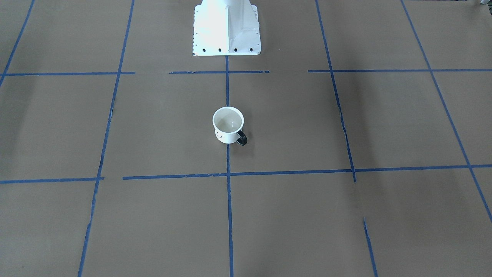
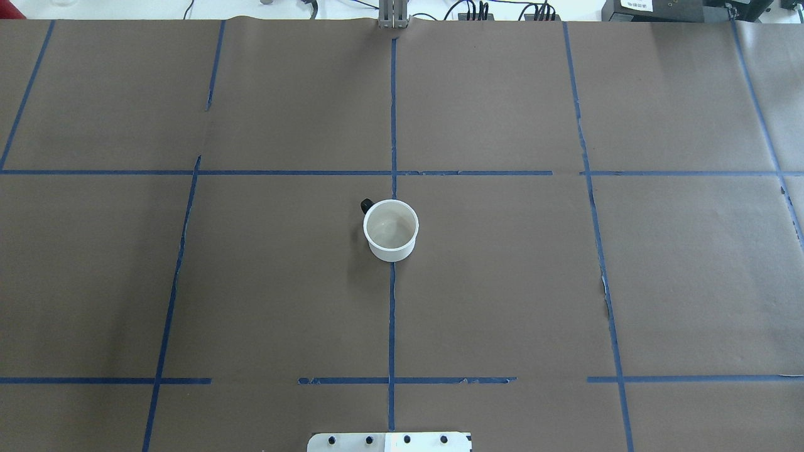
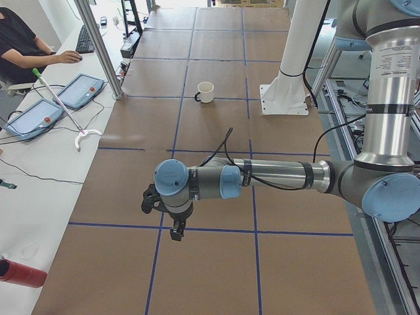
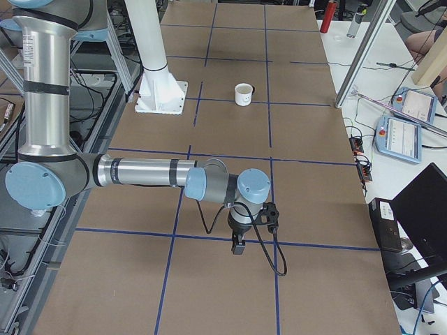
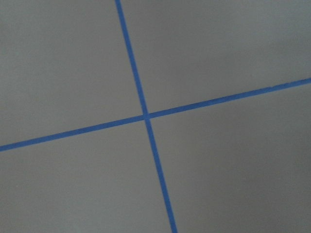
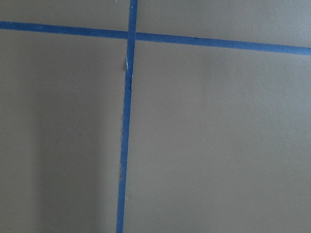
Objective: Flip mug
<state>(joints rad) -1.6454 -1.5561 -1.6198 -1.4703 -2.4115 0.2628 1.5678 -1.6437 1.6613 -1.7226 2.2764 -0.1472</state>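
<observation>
The mug (image 1: 228, 125) is standing upright, mouth up, at the centre of the counter (image 1: 346, 215), sitting on a blue tape line (image 1: 229, 200). The left hand (image 3: 176, 233) and right hand (image 4: 237, 247) are hovering well apart from it; how far open they are cannot be told.

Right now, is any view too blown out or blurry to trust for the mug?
Front-facing view: the mug is sharp, though the white robot base is blown out by glare. Overhead view: crisp and evenly lit. Both wrist views: slightly soft, showing only blue tape on the table, no mug.
</observation>
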